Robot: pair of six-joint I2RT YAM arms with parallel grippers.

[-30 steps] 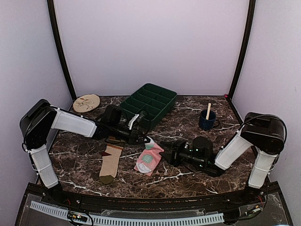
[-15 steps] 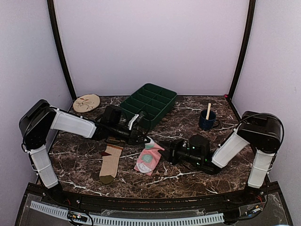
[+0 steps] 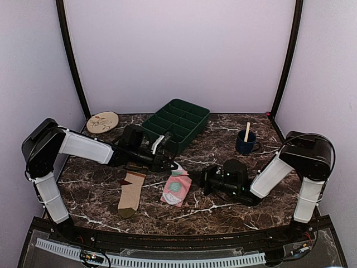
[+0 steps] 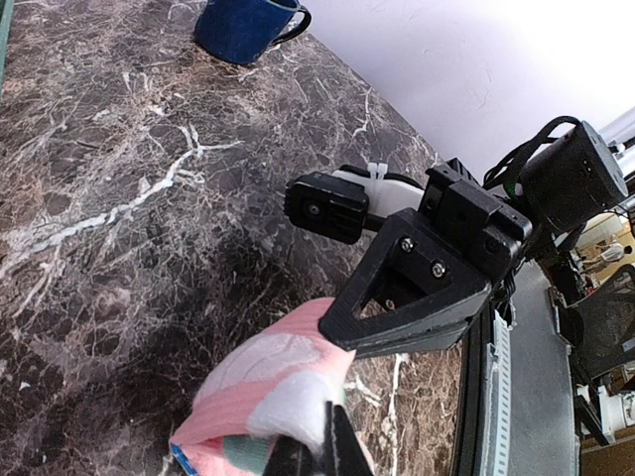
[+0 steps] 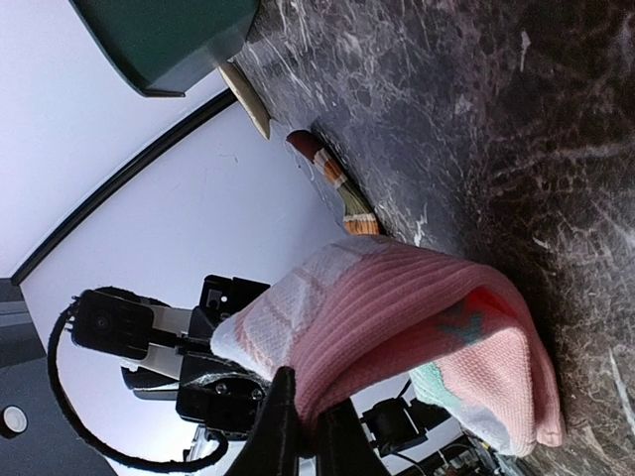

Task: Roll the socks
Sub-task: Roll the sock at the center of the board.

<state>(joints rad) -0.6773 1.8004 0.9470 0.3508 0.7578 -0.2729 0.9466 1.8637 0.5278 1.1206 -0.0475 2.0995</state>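
Top view, pink sock (image 3: 176, 190): lies on the tabletop (image 3: 220, 137) front of centre, between the two arms.
Top view, striped sock (image 3: 131, 192): flat on the tabletop just left of the pink sock, apart from it and with nothing on it.
Top view, left jaws: at the far end of the pink sock, closed on its edge.
Top view, right jaws: at the right edge of the pink sock; the grip cannot be read from this height.
Left wrist view, left jaws: closed tight, pinching a white-and-pink fold of the pink sock (image 4: 263, 382); the right arm's head sits just beyond the fabric.
Right wrist view, right jaws: drawn together on the ribbed edge of the pink sock (image 5: 397, 307), which humps up above the tips, its far side resting on the tabletop.
Right wrist view, striped sock (image 5: 332, 183): lies beyond, well apart from the grip.
Step in hand (judgement): securing two edges of the pink sock before starting the roll.
Technique (judgement): anchor one edge low and turn the other over it, keeping the fabric taut and the layers square.
Risk (judgement): the two heads sit close together, so collision is likely; a thin pinch may slip.
Remaining (judgement): no roll is formed yet, and the striped sock is not started.
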